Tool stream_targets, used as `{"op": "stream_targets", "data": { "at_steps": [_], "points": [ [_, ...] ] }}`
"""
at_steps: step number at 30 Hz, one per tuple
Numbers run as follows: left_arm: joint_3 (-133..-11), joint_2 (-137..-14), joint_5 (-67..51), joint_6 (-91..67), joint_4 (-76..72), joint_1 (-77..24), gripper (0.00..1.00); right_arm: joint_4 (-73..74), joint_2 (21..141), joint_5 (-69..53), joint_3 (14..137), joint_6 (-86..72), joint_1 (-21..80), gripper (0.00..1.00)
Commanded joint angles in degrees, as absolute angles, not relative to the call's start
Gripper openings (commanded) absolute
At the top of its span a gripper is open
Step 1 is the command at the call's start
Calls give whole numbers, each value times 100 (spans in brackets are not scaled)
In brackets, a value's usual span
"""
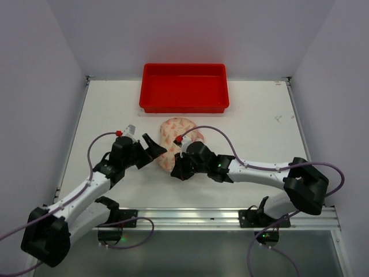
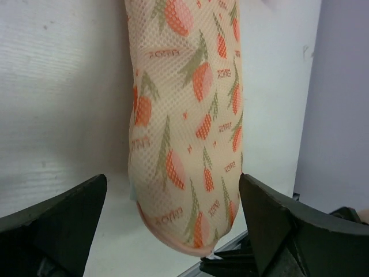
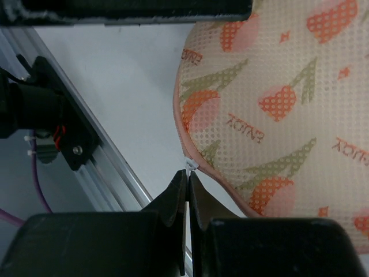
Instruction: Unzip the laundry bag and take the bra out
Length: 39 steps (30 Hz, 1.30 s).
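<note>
1. Centre of the white table (image 1: 259, 133): I see the cream mesh laundry bag with red-orange tulip print and pink edge trim (image 1: 173, 134). It lies with its near end lifted off the table, just in front of the red rectangular plastic tray (image 1: 184, 108) and apart from it.
2. The bag's far lobe points toward the tray. Its near lobe sits between the two grippers.
3. On the right wrist view, the small white zipper pull (image 3: 191, 164) stands at the bag's pink edge on the near lobe. The trim on either side of it looks closed as far as I can see.
4. The right gripper (image 3: 187, 176) has its two fingers pressed together with no gap. Their tips meet directly beneath the zipper pull. I cannot tell whether the pull is actually pinched.
5. The left gripper (image 2: 173, 179) is spread wide and has hold of nothing.
6. On the left wrist view, the bag's rounded end lies between the left gripper's two black fingers (image 2: 69, 213). One finger is well clear of the mesh and the other is just beside it.
7. The silver aluminium rail (image 1: 190, 213) runs along the near table edge, in front of both grippers.
</note>
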<state>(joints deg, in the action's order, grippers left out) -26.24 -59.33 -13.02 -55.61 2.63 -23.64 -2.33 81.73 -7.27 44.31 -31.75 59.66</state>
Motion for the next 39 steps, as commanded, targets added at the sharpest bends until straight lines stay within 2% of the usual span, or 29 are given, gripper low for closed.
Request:
{"op": "stream_targets", "data": {
  "at_steps": [1, 3, 7, 11, 12, 13, 14, 16, 17, 20, 24, 28, 30, 34, 37, 38, 39],
  "points": [
    [-2216, -4907, -519, -6247, 1063, -2329, 100, -800, 8419, -958, 4939, -3314, 6038, 0],
    [-1917, -4405, -615, -6476, 1072, -2329, 100, -835, 8639, -1011, 5097, -3287, 6047, 0],
    [-1521, -4332, -1045, -6995, 494, -2347, 97, -914, 8903, -941, 5247, -3217, 6143, 0],
    [-1389, -4736, -1195, -7250, -245, -2417, 81, -1028, 9052, -896, 5247, -3252, 6161, 0],
    [-1397, -4789, -1213, -7277, -333, -2434, 70, -1046, 9061, -879, 5230, -3252, 6161, 0],
    [-1415, -4834, -1204, -7286, -412, -2443, 63, -1028, 9044, -870, 5229, -3252, 6170, 0],
    [-1450, -4904, -1195, -7277, -413, -2452, 45, -1002, 9027, -853, 5229, -3243, 6161, 0],
    [-1503, -4922, -1125, -7216, -343, -2452, 25, -809, 8852, -642, 5168, -3191, 6161, 0],
    [-1512, -4922, -1116, -7207, -291, -2452, 11, -695, 8746, -563, 5003, -3173, 6161, 0],
    [-1503, -4939, -1099, -7102, -229, -2426, 0, -397, 8308, -89, 4608, -2971, 6117, 0],
    [-1547, -5202, -1432, -6741, -219, -2286, 0, 447, 7569, -9, 3956, -2742, 5801, 0],
    [-1870, -5747, -1898, -5952, -203, -2101, 0, 1299, 6778, 255, 3472, -2812, 4969, 0],
    [-2091, -6186, -2108, -5574, -62, -2022, 0, 1101, 6374, -208, 3217, -2725, 4790, 0],
    [-3177, -7029, -2364, -4379, 395, -1978, 1, 1152, 6705, -544, 3594, -2558, 5000, 0],
    [-4056, -7898, -2285, -3798, 747, -1925, 12, 766, 7248, -860, 4024, -2627, 5456, 0],
    [-4226, -8041, -2285, -3736, 764, -1907, 25, 504, 7416, -966, 4286, -2732, 5554, 0],
    [-4367, -8164, -2337, -3744, 791, -1881, 32, 370, 7575, -1054, 4428, -2786, 5642, 0]
  ]
}}
